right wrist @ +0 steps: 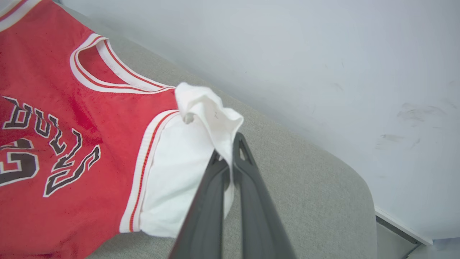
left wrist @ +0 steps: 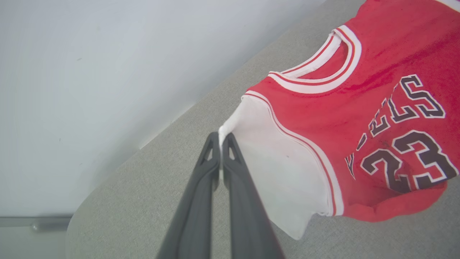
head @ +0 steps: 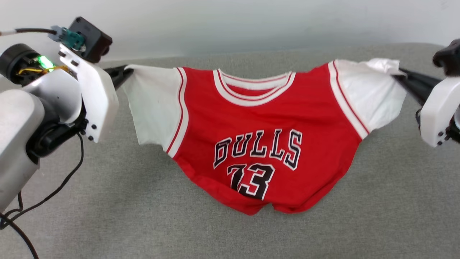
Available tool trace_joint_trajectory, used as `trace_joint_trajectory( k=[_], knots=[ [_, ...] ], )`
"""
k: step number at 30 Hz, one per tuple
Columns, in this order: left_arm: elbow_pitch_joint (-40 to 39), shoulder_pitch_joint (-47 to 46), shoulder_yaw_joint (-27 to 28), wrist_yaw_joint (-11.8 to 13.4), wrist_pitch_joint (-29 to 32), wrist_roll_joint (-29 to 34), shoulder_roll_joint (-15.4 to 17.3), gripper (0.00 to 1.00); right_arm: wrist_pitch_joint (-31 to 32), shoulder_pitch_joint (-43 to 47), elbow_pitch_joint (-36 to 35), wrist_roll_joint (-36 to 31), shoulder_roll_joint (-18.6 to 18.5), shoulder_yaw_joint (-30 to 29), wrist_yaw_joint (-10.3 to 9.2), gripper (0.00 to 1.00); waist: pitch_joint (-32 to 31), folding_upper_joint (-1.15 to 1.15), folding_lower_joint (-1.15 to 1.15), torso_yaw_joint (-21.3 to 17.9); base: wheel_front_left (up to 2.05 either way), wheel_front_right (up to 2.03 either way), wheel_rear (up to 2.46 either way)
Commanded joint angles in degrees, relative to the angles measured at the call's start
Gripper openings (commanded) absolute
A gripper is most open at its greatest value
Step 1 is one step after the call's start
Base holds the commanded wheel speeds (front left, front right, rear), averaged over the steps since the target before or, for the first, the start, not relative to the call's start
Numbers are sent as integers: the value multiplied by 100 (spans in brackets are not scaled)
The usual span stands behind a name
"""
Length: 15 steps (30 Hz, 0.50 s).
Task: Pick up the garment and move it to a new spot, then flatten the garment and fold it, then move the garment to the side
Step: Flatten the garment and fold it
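Red jersey cloth hangs stretched between my two arms: the garment [head: 266, 144], lettering and number facing the head camera, is held up by its white sleeves over the grey bench [head: 107, 223]. Its lower hem is bunched and, as far as I can tell, just touches the surface.

My left gripper [head: 126, 72] is pressed together on the outer corner of one sleeve; the left wrist view shows both dark fingers [left wrist: 197, 198] closed tight with the white edge nipped at their tips. My right gripper [head: 398, 75] pinches the opposite sleeve, where the right wrist view shows the cloth crumpled into a wad above the closed tips.

I judge the first step to be in hand: the shirt is picked up, not yet set down at a new spot. The next move calls for both arms to travel together, keeping the span taut. They should then lower the shirt hem first so the body lays out flat, not folding under itself. The wadded right sleeve will likely need smoothing afterwards.
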Motion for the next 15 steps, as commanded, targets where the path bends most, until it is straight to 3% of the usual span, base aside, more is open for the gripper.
trace_joint_trajectory(
  k=[1,8,15],
  knots=[
    [-101,-34,107,79,-131,12,45,0,-121,-107,-78,-63,-37,-167,-4,0,-228,0,0,-19,0,0,0],
    [-391,-355,428,271,-498,153,72,0,-196,-260,-305,-166,-45,-821,-4,0,-507,0,0,-3,0,0,0],
    [-311,-902,649,345,-781,382,-124,0,-31,-693,-356,-511,124,-1358,-4,0,-393,0,0,16,0,0,0]
  ],
)
